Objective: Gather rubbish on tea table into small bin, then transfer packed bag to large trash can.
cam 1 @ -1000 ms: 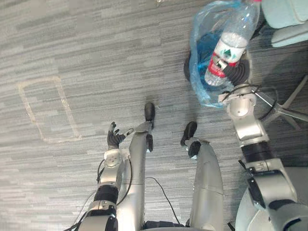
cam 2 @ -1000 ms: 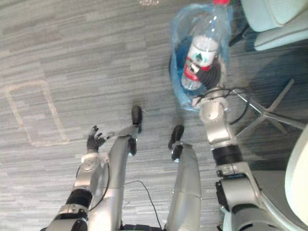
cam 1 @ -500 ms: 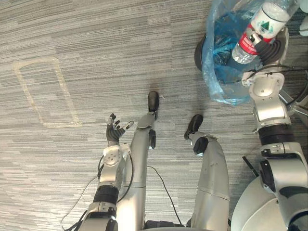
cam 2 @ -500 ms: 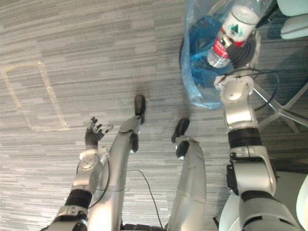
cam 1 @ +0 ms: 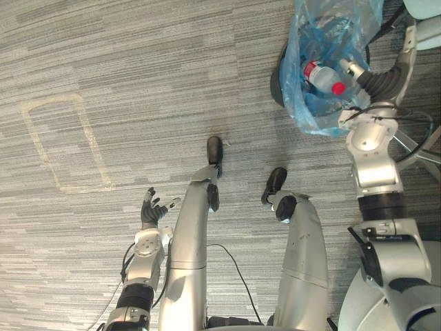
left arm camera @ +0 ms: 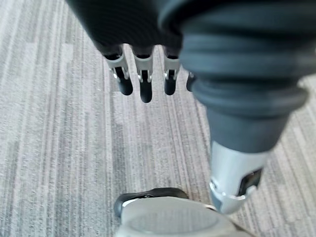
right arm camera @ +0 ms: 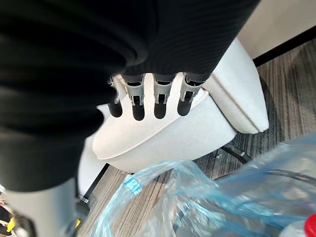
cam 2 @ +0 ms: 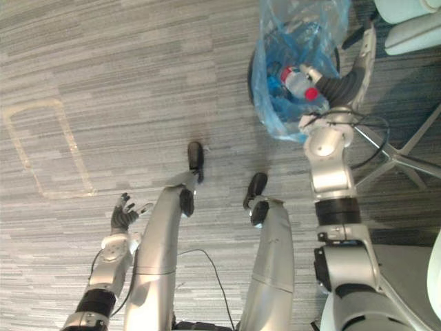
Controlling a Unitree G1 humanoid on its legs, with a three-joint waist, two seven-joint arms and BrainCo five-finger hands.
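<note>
Bottle (cam 1: 320, 74) step seemingly ending: left hand (cam 1: 150, 212) is hanging low, fingers loosely apart, while right hand (right arm camera: 160, 96) is hovering, fingers straight and empty, above the blue bag (cam 1: 308, 118) lining the small bin (cam 1: 276, 81), where the bottle is lying, the bag's rim likely needing gripping next.

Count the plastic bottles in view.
1. The plastic bottle lies inside the blue bin bag, red cap showing; others may be hidden under the crumpled plastic.

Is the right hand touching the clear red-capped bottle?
Apart. Right wrist view shows the right hand with straight, empty fingers; the clear red-capped bottle lies in the blue bag.
</note>
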